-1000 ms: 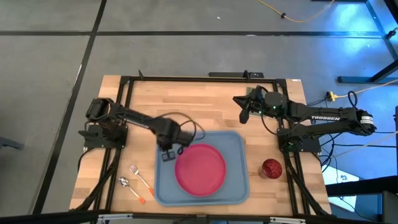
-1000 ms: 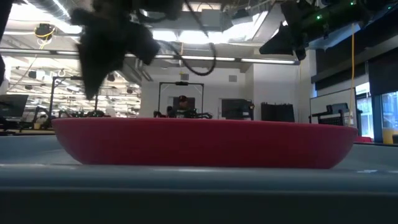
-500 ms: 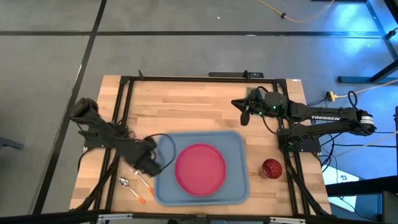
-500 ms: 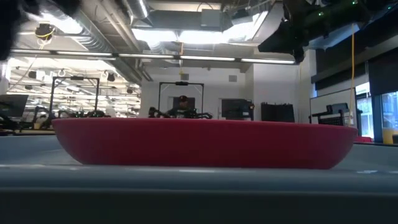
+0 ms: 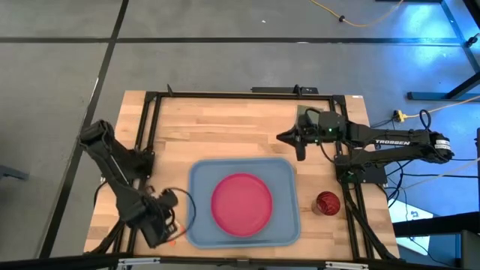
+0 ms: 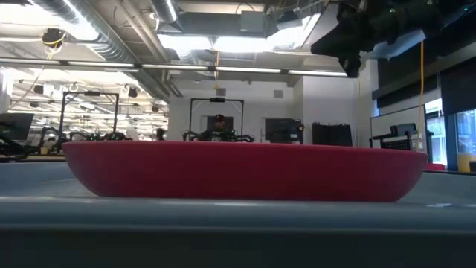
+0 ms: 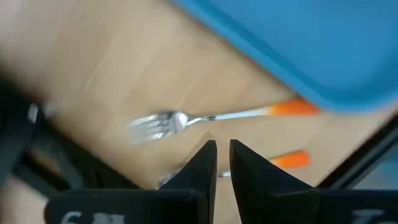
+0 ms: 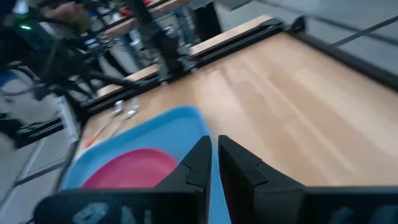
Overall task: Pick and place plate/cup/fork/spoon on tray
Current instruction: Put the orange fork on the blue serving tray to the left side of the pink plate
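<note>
The pink-red plate (image 5: pixel 241 202) lies flat in the middle of the light blue tray (image 5: pixel 199 176); the low view shows it from the side (image 6: pixel 238 171). The dark red cup (image 5: pixel 327 202) stands on the table right of the tray. The fork (image 7: pixel 186 118) and the spoon (image 7: pixel 291 160) lie on the wood by the tray's near left corner, and the spoon's bowl is hidden behind my fingers. My left gripper (image 5: pixel 165 225) hovers over them, shut and empty (image 7: pixel 221 155). My right gripper (image 5: pixel 289 139) hangs above the table just beyond the tray's far right corner, shut and empty (image 8: pixel 212 149).
Bare wood (image 5: pixel 225 127) lies between the tray and the table's far edge. Black frame rails (image 5: pixel 142 135) run along the table's left, right and far sides. A small green pad (image 5: pixel 306 112) lies at the far right, partly under my right arm.
My left gripper has swung from above the tray's left part toward the table's near left corner, ending over the fork and spoon. My right gripper has turned and moved a little toward the near side. The plate stays still on the tray.
</note>
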